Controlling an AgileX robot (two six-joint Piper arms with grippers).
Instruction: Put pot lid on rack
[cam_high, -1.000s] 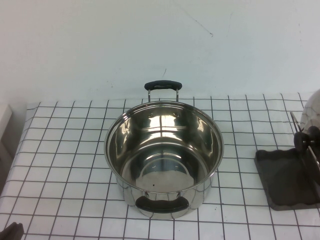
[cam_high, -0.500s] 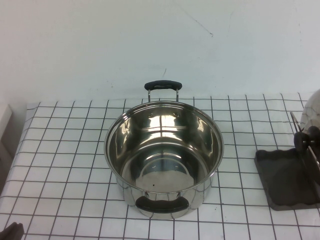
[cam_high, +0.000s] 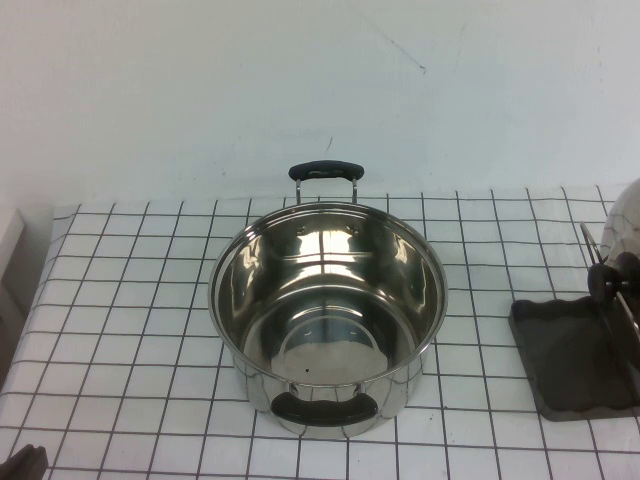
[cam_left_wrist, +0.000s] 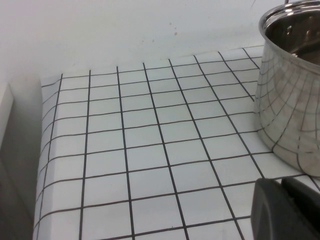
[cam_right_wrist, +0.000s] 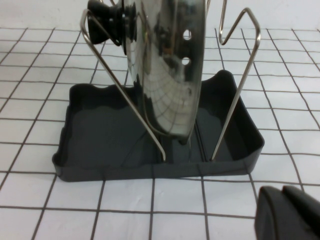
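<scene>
The pot lid (cam_high: 626, 222) stands on edge in the rack (cam_high: 575, 365) at the table's right edge, its black knob (cam_high: 612, 277) facing left. In the right wrist view the lid (cam_right_wrist: 167, 75) leans between the wire prongs (cam_right_wrist: 240, 80) over the dark grey tray (cam_right_wrist: 100, 150). My right gripper (cam_right_wrist: 290, 212) is shut and empty, a short way in front of the rack, apart from it; it does not show in the high view. My left gripper (cam_high: 25, 462) sits at the front left corner, shut and empty (cam_left_wrist: 285, 210), left of the pot.
A deep steel pot (cam_high: 328, 310) with two black handles stands open in the middle of the checked cloth; it also shows in the left wrist view (cam_left_wrist: 292, 100). The table's left edge (cam_left_wrist: 42, 165) drops off beside a white wall.
The left gripper's tip at the front left corner has not moved. The lid, rack and pot have not moved.
</scene>
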